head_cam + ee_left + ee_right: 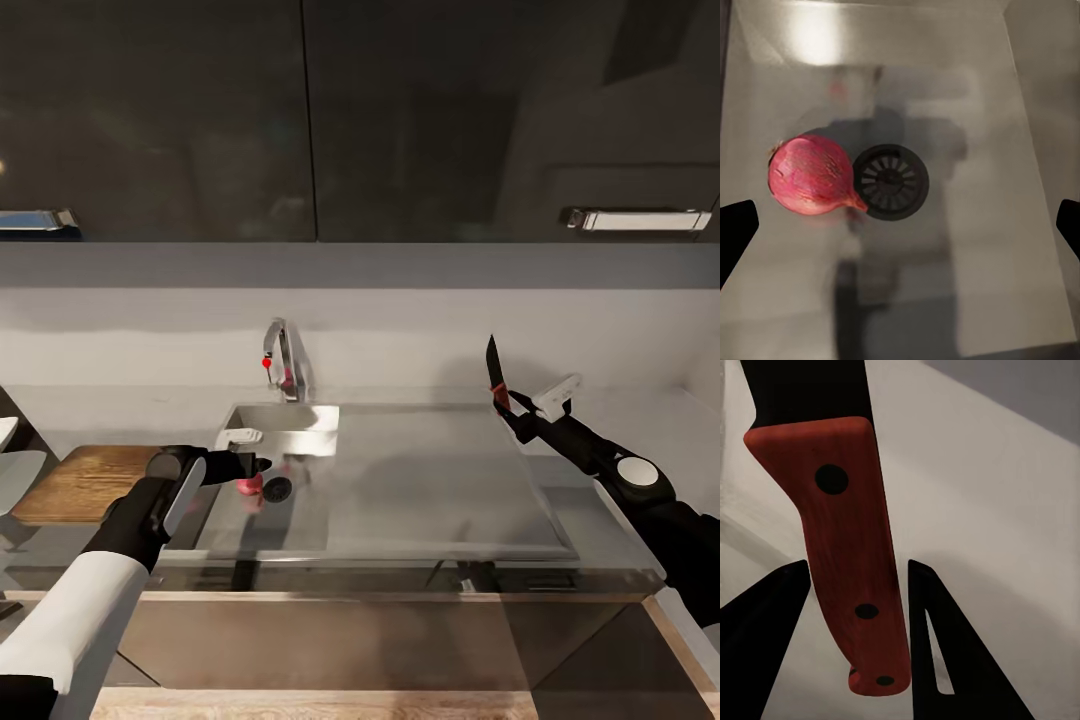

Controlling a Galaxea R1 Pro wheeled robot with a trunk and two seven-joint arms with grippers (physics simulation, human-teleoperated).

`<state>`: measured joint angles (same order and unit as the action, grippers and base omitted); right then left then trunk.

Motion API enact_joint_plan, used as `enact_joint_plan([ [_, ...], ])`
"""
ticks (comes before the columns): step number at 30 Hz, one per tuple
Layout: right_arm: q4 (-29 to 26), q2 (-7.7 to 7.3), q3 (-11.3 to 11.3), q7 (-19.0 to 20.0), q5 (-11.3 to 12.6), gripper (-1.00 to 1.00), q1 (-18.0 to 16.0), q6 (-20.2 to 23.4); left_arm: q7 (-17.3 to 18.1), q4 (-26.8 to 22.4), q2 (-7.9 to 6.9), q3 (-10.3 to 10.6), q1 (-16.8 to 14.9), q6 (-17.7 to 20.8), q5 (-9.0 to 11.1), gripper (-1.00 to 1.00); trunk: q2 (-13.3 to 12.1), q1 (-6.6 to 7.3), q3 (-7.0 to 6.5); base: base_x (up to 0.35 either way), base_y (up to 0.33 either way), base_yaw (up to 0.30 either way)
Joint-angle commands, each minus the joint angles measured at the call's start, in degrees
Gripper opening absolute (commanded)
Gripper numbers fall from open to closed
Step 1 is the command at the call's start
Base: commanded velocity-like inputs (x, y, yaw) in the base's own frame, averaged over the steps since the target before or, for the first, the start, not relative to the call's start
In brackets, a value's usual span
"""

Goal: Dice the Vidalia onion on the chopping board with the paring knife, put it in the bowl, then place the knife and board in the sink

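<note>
The pink-red Vidalia onion lies on the sink floor, touching the round dark drain. In the head view the onion shows just under my left gripper. That left gripper hangs open over the basin, its dark fingertips wide apart and clear of the onion. My right gripper is raised over the drainboard's far right corner, shut on the paring knife, dark blade pointing up. Both fingers flank the knife's red handle. The brown chopping board lies left of the sink.
A chrome tap with a red knob stands behind the basin. The flat steel drainboard stretches right of it. A white rounded shape, perhaps the bowl, is cut off at the left edge. Black upper cabinets hang overhead.
</note>
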<state>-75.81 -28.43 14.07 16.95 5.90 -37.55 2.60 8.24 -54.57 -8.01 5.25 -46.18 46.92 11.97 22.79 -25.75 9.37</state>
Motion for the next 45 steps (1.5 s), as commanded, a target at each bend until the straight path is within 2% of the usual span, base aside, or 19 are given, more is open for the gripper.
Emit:
enact_joint_plan([
  [1, 0.0, -0.05, 0.1, 0.1, 0.6, -1.0, -0.1, 0.3, 0.0, -0.1, -0.03, 0.1, -0.1, 0.2, 0.2, 1.0, 0.1, -0.04, 0.13, 0.0, 0.0, 0.0],
  [12, -0.1, -0.05, 0.1, 0.1, 0.6, -1.0, -0.1, 0.3, 0.1, -0.1, 0.17, 0.1, -0.1, 0.2, 0.2, 1.0, 0.1, -0.04, 0.15, 0.013, 0.004, 0.0],
  [22, -0.1, -0.05, 0.1, 0.0, 0.6, -1.0, -0.1, 0.3, 0.2, -0.2, 0.16, 0.2, -0.1, -0.3, 0.2, 1.0, 0.1, -0.04, 0.15, 0.241, 0.011, 0.0],
  [37, -0.1, -0.05, 0.1, 0.1, 0.7, -1.0, -0.1, 0.3, 0.1, 0.5, 0.03, 0.2, -0.1, -0.7, 0.2, 1.0, 0.1, -0.04, 0.41, 0.012, 0.0, 0.0],
  [40, -0.1, -0.05, 0.1, 0.1, 0.7, -1.0, -0.1, 0.3, -0.6, 1.8, -0.05, 0.2, -0.1, -0.7, 0.2, 1.0, 0.1, -0.04, 0.66, 0.0, 0.0, 0.0],
  [45, -0.1, -0.05, 0.1, 0.1, 0.7, -1.0, -0.1, 0.3, -3.5, 3.3, 0.03, 0.2, -0.1, -0.8, 0.2, 1.0, 0.1, -0.04, 1.11, 0.0, 0.0, 0.0],
])
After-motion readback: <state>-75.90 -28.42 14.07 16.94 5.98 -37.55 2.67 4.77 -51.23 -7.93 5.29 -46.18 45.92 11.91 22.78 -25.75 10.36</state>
